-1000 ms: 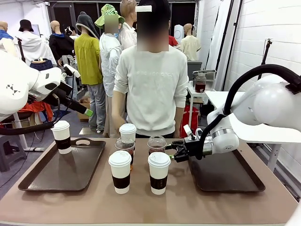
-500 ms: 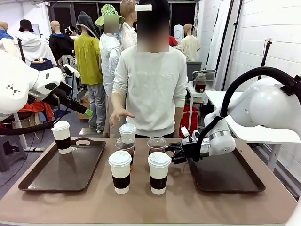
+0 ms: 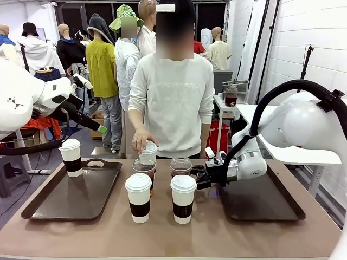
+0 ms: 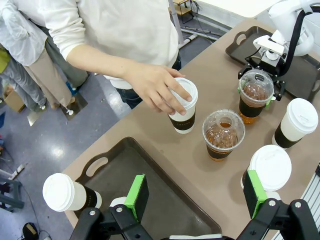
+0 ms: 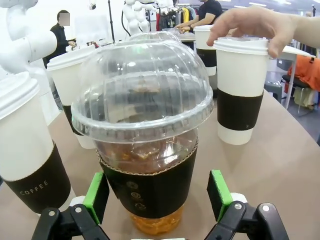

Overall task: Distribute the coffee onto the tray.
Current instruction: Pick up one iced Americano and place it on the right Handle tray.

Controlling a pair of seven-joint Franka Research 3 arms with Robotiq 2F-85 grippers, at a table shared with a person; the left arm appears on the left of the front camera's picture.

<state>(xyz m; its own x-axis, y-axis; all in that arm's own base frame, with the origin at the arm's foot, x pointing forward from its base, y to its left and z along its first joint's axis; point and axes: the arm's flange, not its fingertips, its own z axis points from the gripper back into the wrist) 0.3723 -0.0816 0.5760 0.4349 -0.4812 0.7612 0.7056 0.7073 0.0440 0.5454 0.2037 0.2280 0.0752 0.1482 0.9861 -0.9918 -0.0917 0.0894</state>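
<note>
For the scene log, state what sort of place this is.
Probably a robotics lab or test hall, not a café: a work table with dark serving trays and takeaway coffee cups staged between white robot arms, a white painted block wall, a bare grey floor.

1. Two trays lie on the surface (image 3: 173, 238): the left tray (image 3: 81, 200) and the right tray (image 3: 260, 203).
2. A corner cup (image 3: 71, 157) stands at the left tray's far left corner.
3. Between the trays, the front left cup (image 3: 139, 197) and front right cup (image 3: 183, 199) stand side by side.
4. Just behind them are the left domed cup (image 3: 143, 167) and right domed cup (image 3: 180, 165).
5. Farthest back, the rear cup (image 3: 147, 153) stands under the person's hand (image 3: 142, 142).
6. The right robot hand (image 3: 196, 177) straddles the right domed cup.
</note>
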